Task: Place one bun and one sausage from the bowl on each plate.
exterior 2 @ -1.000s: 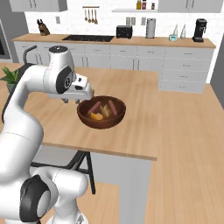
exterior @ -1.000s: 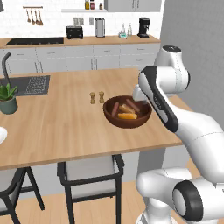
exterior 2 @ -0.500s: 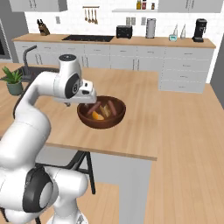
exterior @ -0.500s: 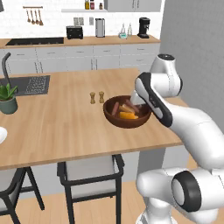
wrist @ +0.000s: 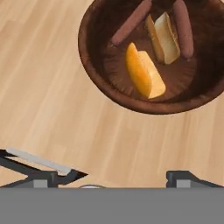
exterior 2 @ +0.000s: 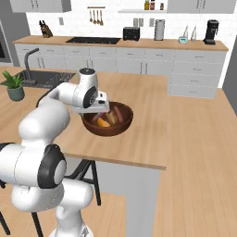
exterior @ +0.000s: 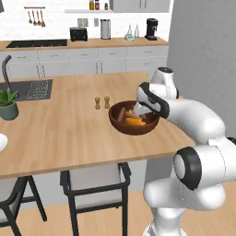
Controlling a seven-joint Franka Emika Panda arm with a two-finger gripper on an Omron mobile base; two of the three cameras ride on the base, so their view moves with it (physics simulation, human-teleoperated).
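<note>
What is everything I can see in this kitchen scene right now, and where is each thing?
bowl: one, dark brown wood, on the island counter near its front edge.
buns: two, orange-tan, inside the bowl.
sausages: two, dark reddish-brown, inside the bowl, toward its far side in the hand view.
shakers: two, small, tan with dark tops, on the counter left of the bowl.
potted plant: one, green in a grey-green pot, near the sink.
sink faucet: one, dark, at the counter's left.
toaster: one, black, on the back counter.
coffee maker: one, black, back counter.
stools: two, dark frames, under the counter.
gripper: one, dark fingertips, open, above bare counter beside the bowl.
</note>
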